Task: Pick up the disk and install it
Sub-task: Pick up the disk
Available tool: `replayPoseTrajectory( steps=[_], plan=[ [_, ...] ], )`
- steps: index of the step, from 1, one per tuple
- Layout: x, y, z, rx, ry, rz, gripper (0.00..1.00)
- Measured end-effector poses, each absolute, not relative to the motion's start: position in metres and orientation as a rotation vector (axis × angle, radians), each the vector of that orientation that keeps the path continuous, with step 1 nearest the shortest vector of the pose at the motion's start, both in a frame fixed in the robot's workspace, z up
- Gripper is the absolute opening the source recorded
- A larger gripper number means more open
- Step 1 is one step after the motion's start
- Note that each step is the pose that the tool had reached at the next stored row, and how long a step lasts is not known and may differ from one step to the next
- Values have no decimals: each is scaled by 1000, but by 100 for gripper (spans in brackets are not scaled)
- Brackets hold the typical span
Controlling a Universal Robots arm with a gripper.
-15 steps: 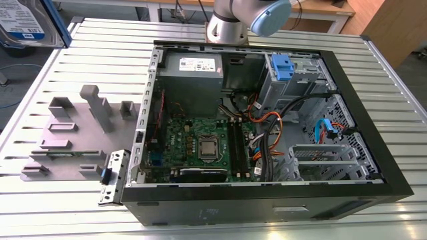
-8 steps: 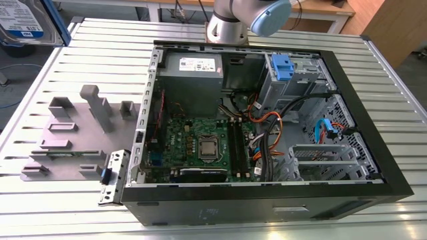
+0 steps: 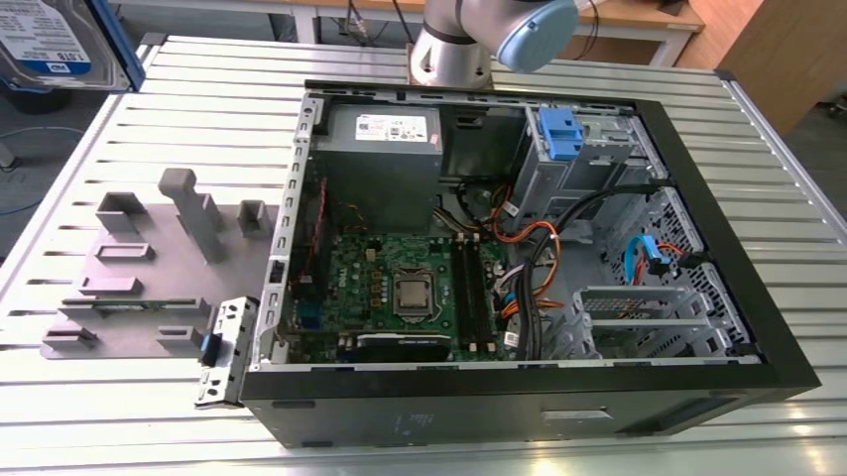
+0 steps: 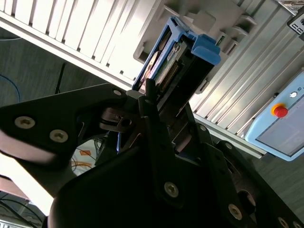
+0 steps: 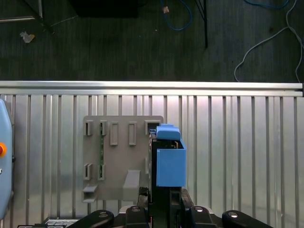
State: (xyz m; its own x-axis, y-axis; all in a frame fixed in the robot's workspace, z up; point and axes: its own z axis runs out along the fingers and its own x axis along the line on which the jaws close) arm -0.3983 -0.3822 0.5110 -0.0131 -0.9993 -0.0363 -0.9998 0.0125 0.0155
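Note:
The disk [image 3: 54, 45], silver with a white-and-blue label and blue rails, hangs high at the exterior view's top left, cut off by the frame edge. In both wrist views my gripper [image 4: 156, 95] [image 5: 164, 197] is shut on the disk [image 4: 178, 61] [image 5: 170, 164], its black fingers clamping the sides and the blue end tab pointing away from the wrist. In the first wrist view the disk is held well above the slatted table, over the edge of the grey fixture plate [image 5: 118, 161].
The open computer case [image 3: 741, 297] lies on the slatted table [image 3: 198, 89], with a blue-tabbed drive cage [image 3: 556, 134], a grey power supply [image 3: 381, 134] and loose cables inside. The grey fixture plate [image 3: 146, 268] lies to its left in the exterior view. A pendant with a red button [image 4: 280, 111] sits nearby.

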Motion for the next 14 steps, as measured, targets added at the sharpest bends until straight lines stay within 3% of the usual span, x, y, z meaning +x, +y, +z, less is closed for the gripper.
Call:
replayPoseTrajectory(
  steps=[14],
  plan=[
    [-379, -382, 511, -2196, 2224, 57, 35]
  ],
)
